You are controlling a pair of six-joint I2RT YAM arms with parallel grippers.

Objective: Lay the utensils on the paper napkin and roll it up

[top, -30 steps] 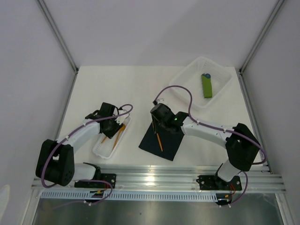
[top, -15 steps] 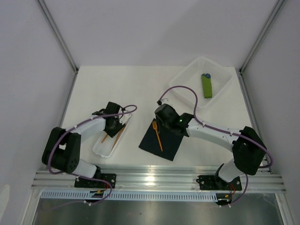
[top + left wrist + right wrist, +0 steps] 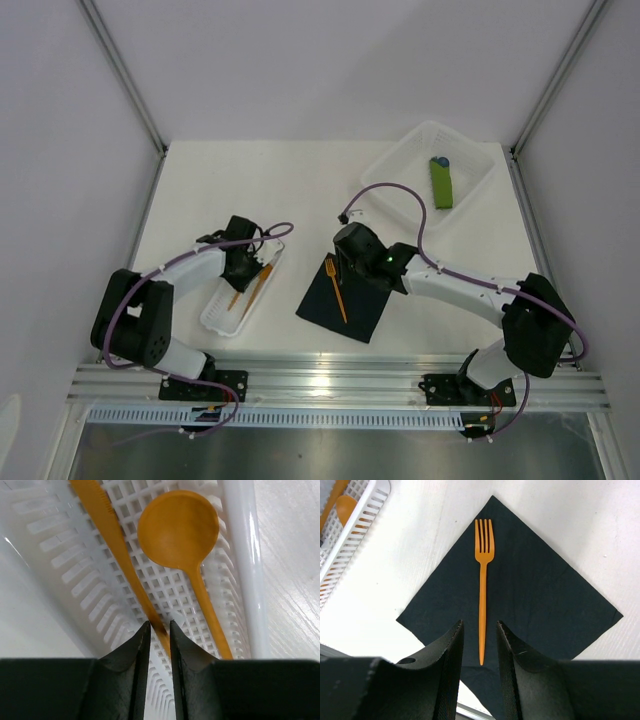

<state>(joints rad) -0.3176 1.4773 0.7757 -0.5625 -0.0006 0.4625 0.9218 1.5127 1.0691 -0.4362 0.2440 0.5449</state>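
Observation:
The black paper napkin (image 3: 350, 300) lies flat as a diamond near the table's front, and it also shows in the right wrist view (image 3: 535, 595). An orange fork (image 3: 337, 288) lies along its middle (image 3: 483, 580). My right gripper (image 3: 345, 264) hovers open above the napkin's far corner (image 3: 479, 625), and the fork's handle end shows between its fingers. My left gripper (image 3: 245, 268) is down in the white tray (image 3: 222, 316). Its jaws (image 3: 157, 626) are closed to a narrow gap on the handle of an orange knife (image 3: 105, 525). An orange round-bowled spoon (image 3: 179, 527) lies beside the knife.
A clear plastic bin (image 3: 465, 143) stands at the back right and holds a green rolled bundle with a blue tip (image 3: 441, 183). The white slotted tray's rim (image 3: 240, 555) runs along the spoon's right side. Metal rails cross the near edge.
My left gripper has moved further into the tray and closed round the knife handle. My right gripper has barely moved and still hovers over the fork, which lies uncovered on the napkin.

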